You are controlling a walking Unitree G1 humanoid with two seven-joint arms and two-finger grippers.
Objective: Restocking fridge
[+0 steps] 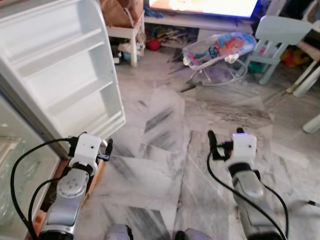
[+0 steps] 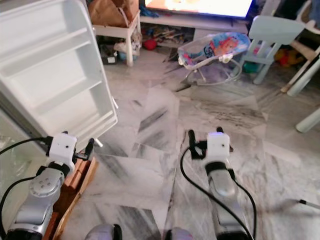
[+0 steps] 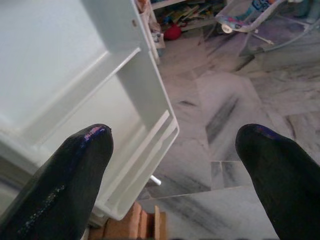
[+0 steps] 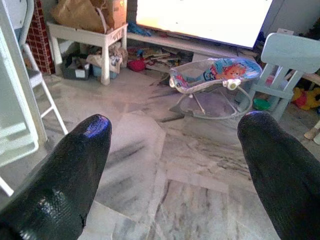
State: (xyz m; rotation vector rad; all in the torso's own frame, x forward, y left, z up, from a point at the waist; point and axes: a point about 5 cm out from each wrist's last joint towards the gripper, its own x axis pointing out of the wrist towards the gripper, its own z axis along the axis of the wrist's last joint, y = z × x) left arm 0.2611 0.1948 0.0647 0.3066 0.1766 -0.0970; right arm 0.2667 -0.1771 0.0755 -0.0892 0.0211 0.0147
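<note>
The fridge door stands swung open at the left, white, with its shelves bare. Part of the fridge's inside with a glass shelf shows at the far left edge. My left gripper is held low just below the door's lower corner, open with nothing between its fingers; the left wrist view looks past the left gripper at the door's bottom shelf. My right gripper hovers over the marble floor to the right, open and empty, as the right gripper also appears in its wrist view.
A brown wooden piece lies on the floor under my left arm. Ahead are a baby bouncer, a pale blue child's chair, a lit TV and a small white table with a paper bag.
</note>
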